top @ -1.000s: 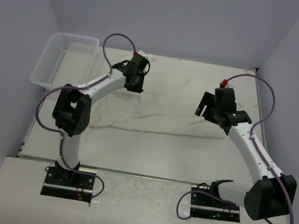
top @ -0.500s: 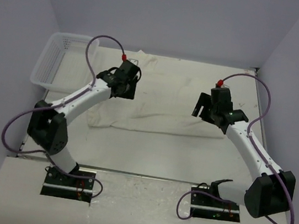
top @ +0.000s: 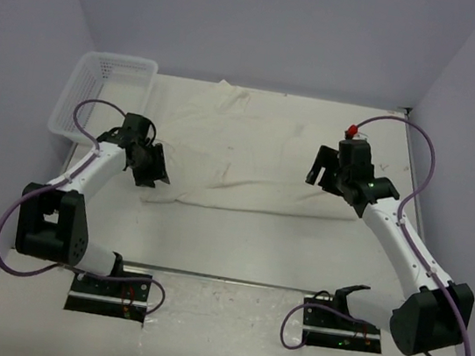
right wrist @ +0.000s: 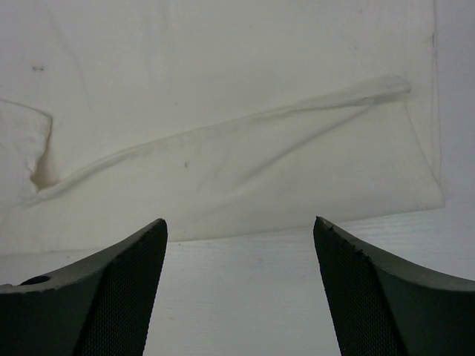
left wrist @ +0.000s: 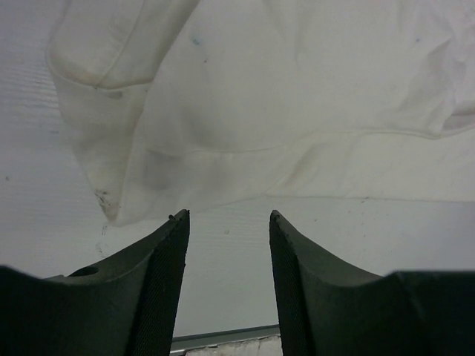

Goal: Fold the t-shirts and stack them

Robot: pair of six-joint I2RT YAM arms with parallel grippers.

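Folding looks to be mid-course, with one shirt out and no stack in sight.

At far left the basket sits at the table's back corner, apart from the cloth. The left gripper hangs at the shirt's left end. In its wrist view the left gripper has its fingers parted with only bare table between them, and the shirt has a near corner lying just ahead, slightly left of the gap.

The shirt lies flat and wrinkled across the middle of the table, its long near edge facing the arms. One layer seems already turned over, since the right wrist view shows a hem running aslant across the cloth.

The right gripper sits over the shirt's right end. Its own view shows the right gripper spread wide and holding nothing, the shirt's edge just beyond the tips.

My reading is that both arms are lining up for a fresh grasp. The next move calls for each gripper to reach the near edge, pinch both layers cleanly at its own end, then lift together so the fold stays square.
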